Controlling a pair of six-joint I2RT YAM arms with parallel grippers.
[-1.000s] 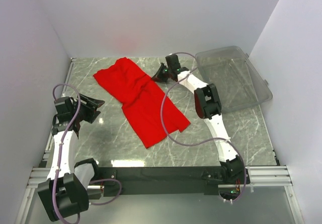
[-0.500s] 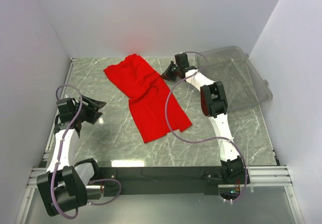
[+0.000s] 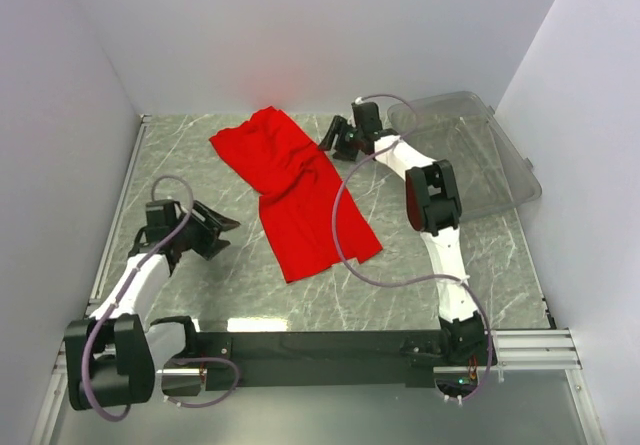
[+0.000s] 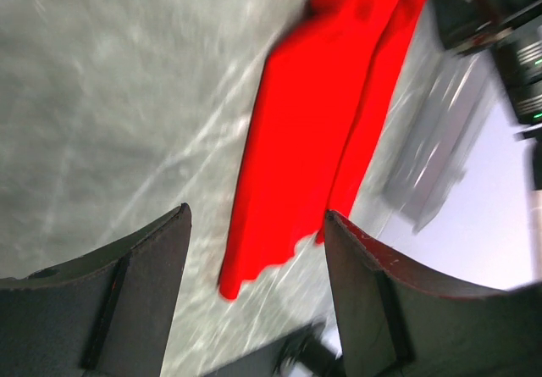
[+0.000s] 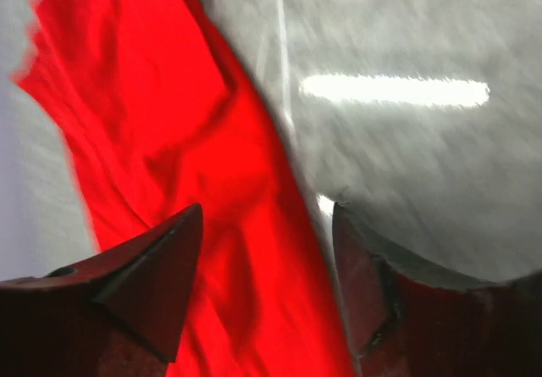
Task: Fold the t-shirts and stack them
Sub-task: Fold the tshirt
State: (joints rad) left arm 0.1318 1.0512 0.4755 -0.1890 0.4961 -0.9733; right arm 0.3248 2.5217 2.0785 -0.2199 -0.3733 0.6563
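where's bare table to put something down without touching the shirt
Bare table along the near edge in front of the t-shirt, and in the back-left corner beside it. Crowded back right: right gripper, t-shirt and bin sit close.

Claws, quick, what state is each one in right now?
Left claw: open, empty.
Right claw: open, over the red t-shirt, not gripping it.

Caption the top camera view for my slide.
Red t-shirt lies rumpled on the table, open right gripper beside its far end, open left gripper apart on its other side.
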